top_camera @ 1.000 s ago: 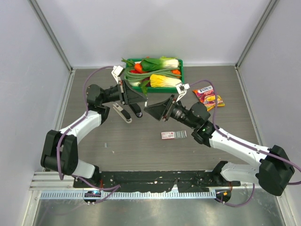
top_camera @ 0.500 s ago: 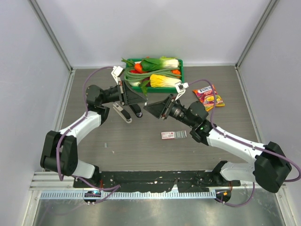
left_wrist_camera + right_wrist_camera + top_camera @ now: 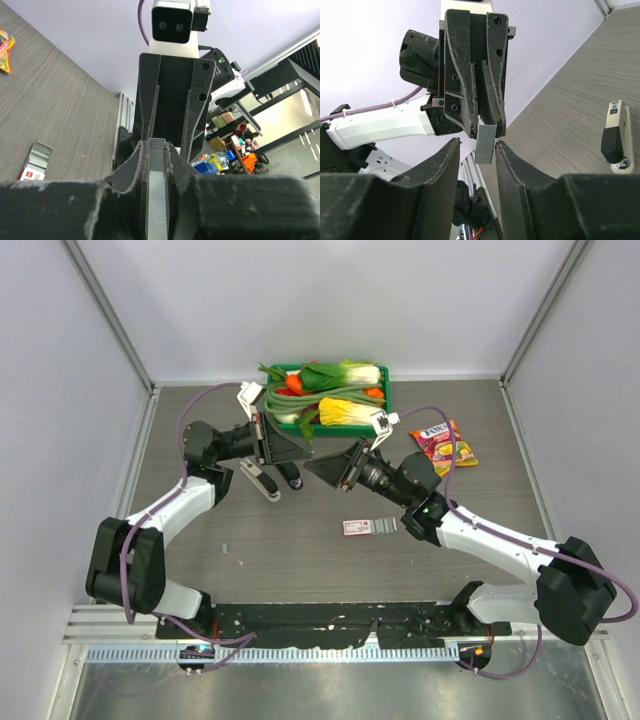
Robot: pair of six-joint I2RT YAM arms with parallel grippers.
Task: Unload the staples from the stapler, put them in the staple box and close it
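A green basket (image 3: 386, 390) sits at the far edge of the grey wood-grain table (image 3: 300, 575), packed full; a bok choy (image 3: 345, 373) lies across the top, long green stalks (image 3: 320, 394) run below it, a pale yellow leafy vegetable (image 3: 345, 412) fills the near side, and an orange carrot (image 3: 294, 383) peeks out on the left; to the right of the basket, a red-and-yellow snack packet (image 3: 445, 446) lies flat, well apart from it; a black-and-white stapler (image 3: 291, 480) rests just in front of the basket; nearer the middle, a small pink-and-white flat box (image 3: 370, 527) lies alone on the tabletop.
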